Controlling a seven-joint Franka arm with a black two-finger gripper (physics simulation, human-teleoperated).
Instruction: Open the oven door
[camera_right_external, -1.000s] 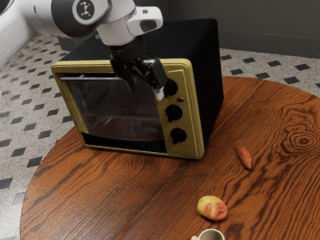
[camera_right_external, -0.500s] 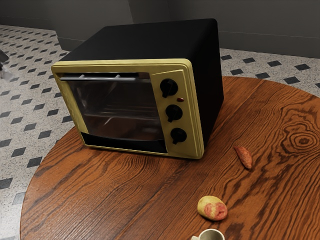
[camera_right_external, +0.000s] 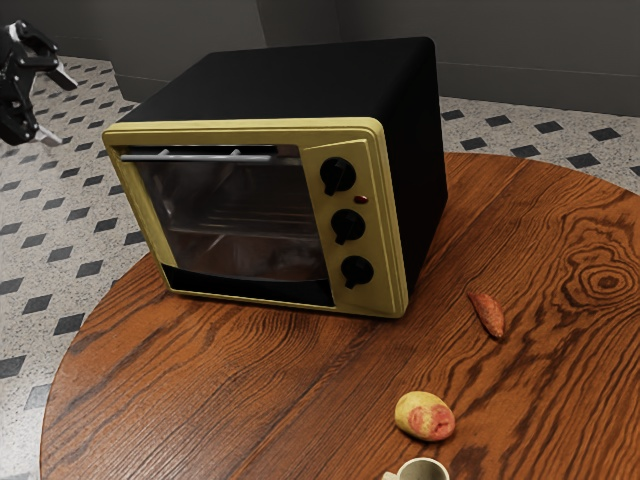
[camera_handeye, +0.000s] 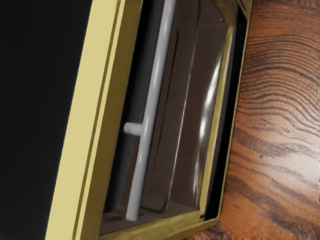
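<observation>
Tabletop: round, wood-grained table (camera_right_external: 230, 380) under the toaster oven (camera_right_external: 300, 85), glossy where light falls beside the oven.
Floor: pale speckled tile with dark diamonds (camera_right_external: 30, 300), below and behind the oven.
Wall: dark grey (camera_right_external: 520, 50), behind the oven.
Toaster oven: black casing, yellow front frame, upright on the table.
Oven door (camera_right_external: 245, 245): in the oven's front, upright within the yellow frame; I cannot tell whether it is slightly ajar.
Oven interior: dim through the glass, with faint lines like a rack.
Mug (camera_right_external: 424, 462): well out in front of the oven, partly cut off by the exterior view's lower edge; contents hard to tell.
Door handle (camera_right_external: 200, 158): grey bar on short posts, standing out across the top of the oven's door.
Knobs (camera_right_external: 348, 225): three, black, in a column beside the door, with a small red light (camera_right_external: 361, 200) by the top one.
Reddish elongated tuber (camera_right_external: 488, 314): off the oven's side, toward the exterior view's right.
Yellow-and-red potato (camera_right_external: 425, 416): in front of the oven, near the mug.
Gripper (camera_right_external: 61, 108): off the oven's exterior-view left, fingers spread, apart from the handle.
</observation>
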